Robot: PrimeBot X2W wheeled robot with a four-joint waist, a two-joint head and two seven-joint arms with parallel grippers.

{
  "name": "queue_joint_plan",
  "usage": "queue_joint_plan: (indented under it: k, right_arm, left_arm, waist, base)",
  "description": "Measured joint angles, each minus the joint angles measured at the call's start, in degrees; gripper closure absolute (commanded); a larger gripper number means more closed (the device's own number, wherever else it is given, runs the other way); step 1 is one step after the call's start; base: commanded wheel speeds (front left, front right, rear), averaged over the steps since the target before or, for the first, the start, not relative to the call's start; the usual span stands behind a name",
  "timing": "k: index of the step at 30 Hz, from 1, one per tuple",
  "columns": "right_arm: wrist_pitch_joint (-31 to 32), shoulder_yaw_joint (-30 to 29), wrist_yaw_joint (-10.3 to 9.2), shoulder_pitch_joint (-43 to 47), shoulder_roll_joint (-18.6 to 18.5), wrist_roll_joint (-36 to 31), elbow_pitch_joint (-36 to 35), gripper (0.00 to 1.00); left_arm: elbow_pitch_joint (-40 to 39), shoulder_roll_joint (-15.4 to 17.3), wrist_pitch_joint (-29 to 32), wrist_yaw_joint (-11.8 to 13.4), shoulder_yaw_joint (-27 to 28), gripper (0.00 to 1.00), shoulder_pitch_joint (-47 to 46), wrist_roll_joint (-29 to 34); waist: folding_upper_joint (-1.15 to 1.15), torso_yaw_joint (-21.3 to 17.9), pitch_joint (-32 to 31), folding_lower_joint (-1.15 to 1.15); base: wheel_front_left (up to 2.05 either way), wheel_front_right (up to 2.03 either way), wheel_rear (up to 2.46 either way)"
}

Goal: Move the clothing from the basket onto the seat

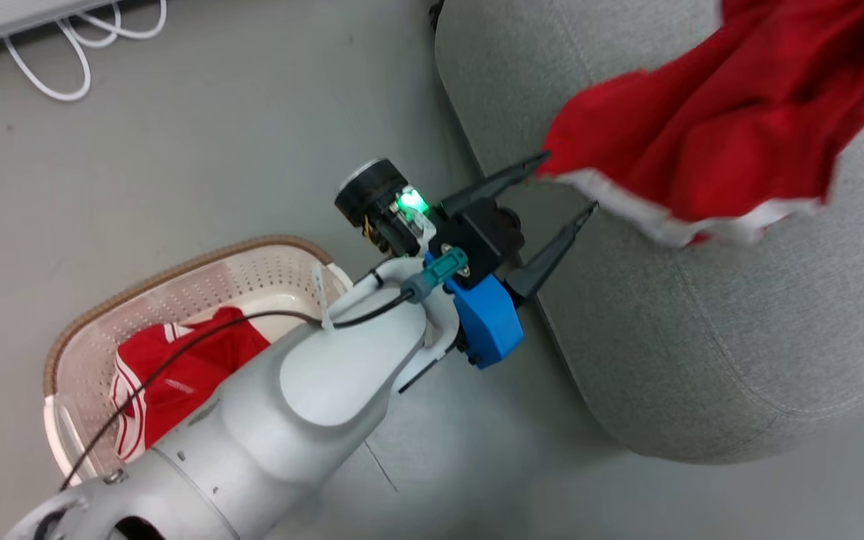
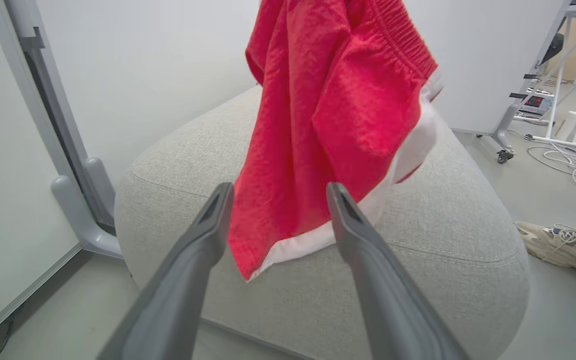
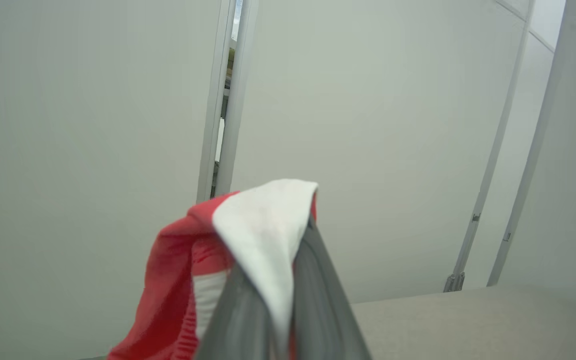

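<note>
Where the floor point(image 1: 177, 135) lies bare at the left, the basket point(image 1: 148, 289) stands with 1 red garment point(image 1: 184, 375) crumpled inside it, white stripes showing. The garment is partly hidden under the robot's pale left arm point(image 1: 312, 405). White cables point(image 1: 79, 52) loop on the floor far behind the basket.

The arm reaches up and to the right from above the basket. At its end the left gripper point(image 1: 568, 181) has its 2 dark fingers spread apart with nothing between them. The upper tip sits right at the edge of the shorts point(image 1: 717, 127), though I cannot tell if it touches the cloth.

In the left wrist view, the shorts hang in mid-air just beyond the fingers. They are red, with a white hem and a gathered waistband at the top. They dangle over the seat point(image 1: 702, 337), well apart from the basket. The low hem is close to the grey fabric, but whether it rests there is unclear. A pale shoe point(image 2: 563, 245) lies on the floor to the right of the seat.

The right gripper point(image 3: 288, 260) is pinched tight on a fold of the shorts' white trim point(image 3: 263, 225), with red cloth spilling down its left side.
</note>
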Motion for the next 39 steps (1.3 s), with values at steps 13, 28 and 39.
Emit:
queue_joint_plan:
  k: [13,28,39]
  right_arm:
    - [-0.01,-14.15,0.0,-15.88,-14.68,3.25,4.24,1.0]
    - [0.0,-17.74,0.01,-16.13,-13.9,-0.99,17.24,1.0]
    - [0.0,-16.27,0.0,-9.37,-6.78,-1.63,22.97,1.0]
  left_arm:
    - [-3.57,3.9,3.56,1.66,0.27,0.0,-8.55,3.25]
    - [-8.13,5.63,5.6,2.72,-0.63,0.0,-12.08,4.91]
    - [-8.95,5.46,5.34,3.15,-1.27,0.0,-12.08,4.72]
  waist:
    - [0.0,-0.06,13.6,0.01]
    - [0.0,1.43,24.52,0.01]
    - [0.0,2.48,23.93,0.0]
  base:
    - [0.0,0.0,0.0]
    - [0.0,0.0,0.0]
    - [0.0,0.0,0.0]
